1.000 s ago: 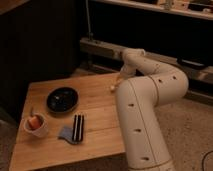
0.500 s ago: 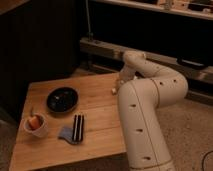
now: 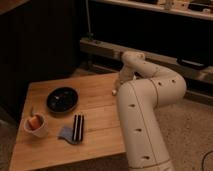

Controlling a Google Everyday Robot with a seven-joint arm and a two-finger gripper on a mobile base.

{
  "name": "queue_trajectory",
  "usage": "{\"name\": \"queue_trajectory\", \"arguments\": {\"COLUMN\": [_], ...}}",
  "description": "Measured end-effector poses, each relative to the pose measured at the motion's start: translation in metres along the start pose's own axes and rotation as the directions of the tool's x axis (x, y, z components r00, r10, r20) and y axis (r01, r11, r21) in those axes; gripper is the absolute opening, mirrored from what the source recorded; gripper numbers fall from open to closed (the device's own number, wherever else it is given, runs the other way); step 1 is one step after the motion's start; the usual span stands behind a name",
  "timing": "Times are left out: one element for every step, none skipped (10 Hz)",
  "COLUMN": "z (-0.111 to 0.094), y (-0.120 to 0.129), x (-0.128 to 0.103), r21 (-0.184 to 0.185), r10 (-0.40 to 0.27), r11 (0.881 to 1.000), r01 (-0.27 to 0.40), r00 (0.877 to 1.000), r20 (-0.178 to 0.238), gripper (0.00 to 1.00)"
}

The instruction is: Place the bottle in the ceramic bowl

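On your tabletop (image 3: 100,120), the cup (image 3: 36,125) sits far left, with the bowl (image 3: 62,99) behind it and the striped item (image 3: 78,128) on a cloth (image 3: 65,134) beside it. At the right edge, your gripper (image 3: 117,88) is closed, low over the wood. The pale bit at its tip looks like the bottle (image 3: 114,92), well apart from the bowl.

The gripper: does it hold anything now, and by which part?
The gripper is shut at the far edge of the table, apparently on the bottle; the arm hides which part the fingers grip.
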Motion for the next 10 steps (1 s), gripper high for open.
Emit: {"name": "queue_trajectory", "arguments": {"z": [-0.009,-0.027,-0.042,-0.065,-0.093,-0.114,-0.127,-0.144,-0.152,-0.157], "y": [0.005,0.008,0.017,0.025,0.035,0.048,0.058,0.074,0.083,0.092], "x": [0.003,0.006,0.012,0.019,0.031,0.046,0.061,0.093,0.119,0.141], "r21": [-0.003,-0.002,-0.01,-0.026,-0.047,-0.068,-0.082,-0.112,-0.135,-0.157], "r10": [-0.047,-0.09,-0.124,-0.167,-0.223,-0.281,-0.331,-0.416,-0.477,-0.529], "r11": [0.999,0.996,0.992,0.985,0.973,0.956,0.938,0.898,0.862,0.825], "r01": [0.047,0.09,0.125,0.168,0.226,0.286,0.337,0.426,0.489,0.542], "r00": [0.999,0.996,0.992,0.985,0.973,0.957,0.94,0.903,0.871,0.84], "r20": [0.002,0.01,0.019,0.038,0.06,0.076,0.087,0.104,0.114,0.12], "gripper": [0.0,0.0,0.0,0.0,0.0,0.0,0.0,0.0,0.0,0.0]}}
